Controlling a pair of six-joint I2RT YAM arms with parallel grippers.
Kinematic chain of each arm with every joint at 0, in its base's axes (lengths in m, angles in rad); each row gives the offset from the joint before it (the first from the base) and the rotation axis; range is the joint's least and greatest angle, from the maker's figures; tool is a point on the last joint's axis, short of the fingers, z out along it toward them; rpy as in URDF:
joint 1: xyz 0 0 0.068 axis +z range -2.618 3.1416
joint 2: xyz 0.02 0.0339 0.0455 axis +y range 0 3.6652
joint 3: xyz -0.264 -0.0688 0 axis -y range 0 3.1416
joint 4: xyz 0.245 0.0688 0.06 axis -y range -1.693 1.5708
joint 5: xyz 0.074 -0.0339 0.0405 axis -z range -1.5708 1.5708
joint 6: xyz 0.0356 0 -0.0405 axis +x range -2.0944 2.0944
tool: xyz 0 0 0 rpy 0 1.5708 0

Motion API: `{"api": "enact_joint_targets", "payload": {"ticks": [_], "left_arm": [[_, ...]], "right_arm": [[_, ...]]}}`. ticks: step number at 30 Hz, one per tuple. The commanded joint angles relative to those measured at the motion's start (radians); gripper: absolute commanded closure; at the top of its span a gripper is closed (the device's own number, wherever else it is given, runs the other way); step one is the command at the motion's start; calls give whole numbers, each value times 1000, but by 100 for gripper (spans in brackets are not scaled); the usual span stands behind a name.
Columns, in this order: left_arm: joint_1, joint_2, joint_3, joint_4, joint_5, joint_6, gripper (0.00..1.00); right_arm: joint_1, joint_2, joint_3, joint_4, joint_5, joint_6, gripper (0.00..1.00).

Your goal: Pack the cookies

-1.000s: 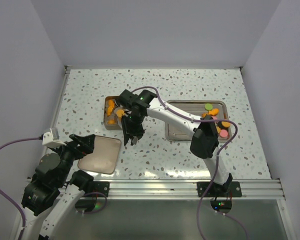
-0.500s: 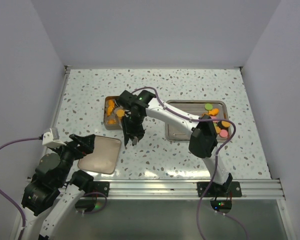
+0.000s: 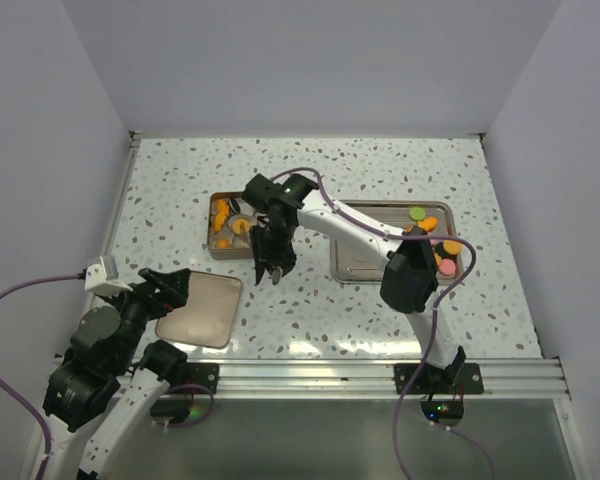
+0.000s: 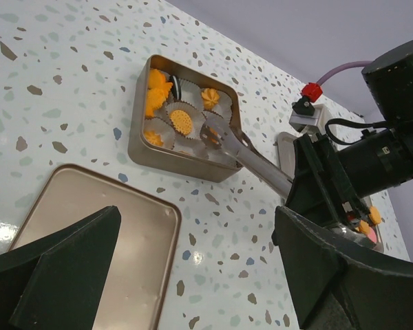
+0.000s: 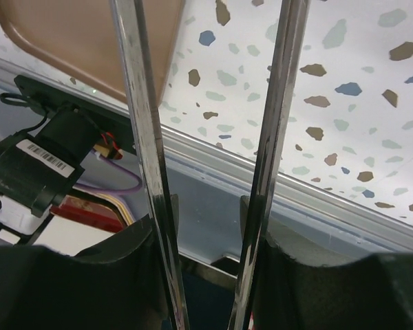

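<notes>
Orange cookies (image 4: pixel 182 122) sit in white paper cups inside a small gold tin (image 4: pixel 141 148), which also shows in the top view (image 3: pixel 223 252). More cookies (image 3: pixel 435 245), orange, pink and green, lie at the right end of a metal tray (image 3: pixel 355 262). My right gripper (image 3: pixel 270 262) is shut on metal tongs (image 4: pixel 251 159). The tong tips reach into the tin's near right corner, at a paper cup. The two tong arms (image 5: pixel 141 137) run up between my right gripper (image 5: pixel 206 220). My left gripper (image 4: pixel 199 268) is open and empty above the tin's lid (image 4: pixel 89 227).
The flat gold lid (image 3: pixel 202 310) lies near the left arm, in front of the tin. The metal rail (image 3: pixel 330 375) runs along the table's near edge. White walls close in the left, back and right sides.
My right wrist has shifted a little to the right and back, with the tongs still reaching into the tin. The left arm has not moved.
</notes>
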Motion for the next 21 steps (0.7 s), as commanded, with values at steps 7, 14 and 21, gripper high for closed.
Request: {"api": "enact_joint_targets", "payload": {"ticks": [7, 14, 21], "left_arm": [[-6, -10, 1, 37, -11, 18, 0], [-6, -15, 1, 35, -12, 16, 0], [-6, -19, 1, 35, -12, 16, 0]], "right_arm": [[-179, -300, -59, -102, 99, -54, 58], [-455, -497, -342, -111, 124, -158, 57], [-644, -567, -603, -88, 119, -249, 58]]}}
